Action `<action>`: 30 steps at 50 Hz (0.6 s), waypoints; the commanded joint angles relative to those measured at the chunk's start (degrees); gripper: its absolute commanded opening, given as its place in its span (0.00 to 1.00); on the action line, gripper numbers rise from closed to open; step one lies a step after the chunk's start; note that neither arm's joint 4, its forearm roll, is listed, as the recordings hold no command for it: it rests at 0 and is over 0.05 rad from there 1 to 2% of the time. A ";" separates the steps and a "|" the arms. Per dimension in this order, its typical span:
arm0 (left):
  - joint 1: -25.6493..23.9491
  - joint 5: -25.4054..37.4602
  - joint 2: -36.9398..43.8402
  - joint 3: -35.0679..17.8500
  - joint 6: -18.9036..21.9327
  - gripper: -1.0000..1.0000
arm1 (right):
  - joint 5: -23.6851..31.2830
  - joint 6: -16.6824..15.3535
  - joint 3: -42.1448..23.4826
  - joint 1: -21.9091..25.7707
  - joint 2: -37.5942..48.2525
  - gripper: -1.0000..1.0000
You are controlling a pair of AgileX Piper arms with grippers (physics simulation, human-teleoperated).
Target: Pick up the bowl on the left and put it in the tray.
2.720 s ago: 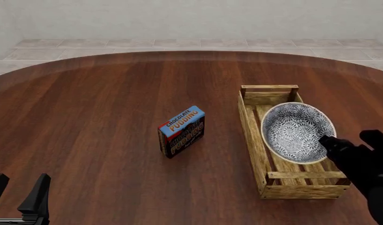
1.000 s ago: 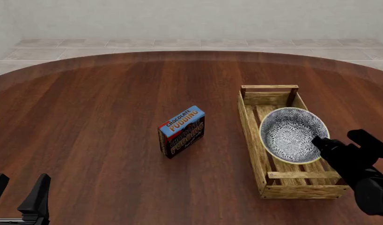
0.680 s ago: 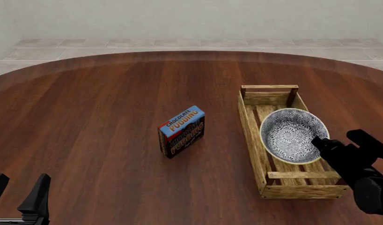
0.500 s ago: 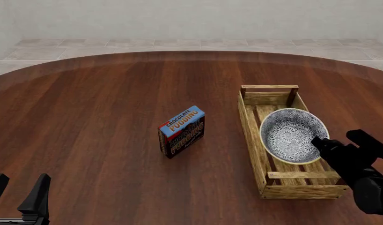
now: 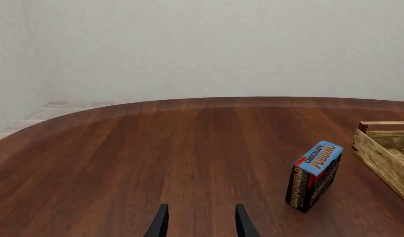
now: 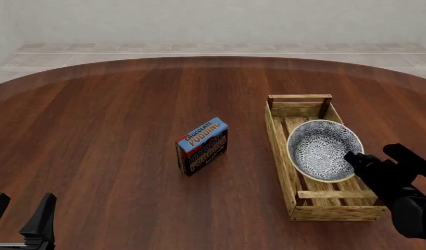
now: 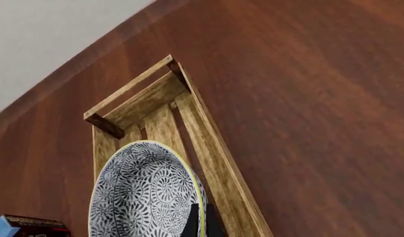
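Lighting even and bright in all three views, source not identifiable. Desk (image 6: 115, 130) shows a soft sheen, no harsh glare. Faint shadow beneath the pudding box (image 6: 202, 146). Renders sharp, no blur or edge distortion.

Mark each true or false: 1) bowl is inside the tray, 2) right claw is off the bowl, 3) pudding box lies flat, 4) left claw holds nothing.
1) True: the bowl sits within the tray.
2) False: the right claw is shut on the bowl's near rim.
3) False: the pudding box stands upright on the table, left of the tray.
4) True: the left claw is open and holds nothing, at the near left edge.
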 commanded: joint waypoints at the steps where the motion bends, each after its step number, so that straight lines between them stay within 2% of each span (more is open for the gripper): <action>1: 0.00 0.00 0.00 0.00 0.00 1.00 | -0.63 0.61 -0.23 0.15 0.53 0.00; 30: 0.00 0.00 0.00 0.00 0.00 1.00 | -0.41 0.29 -0.10 1.29 -0.15 0.00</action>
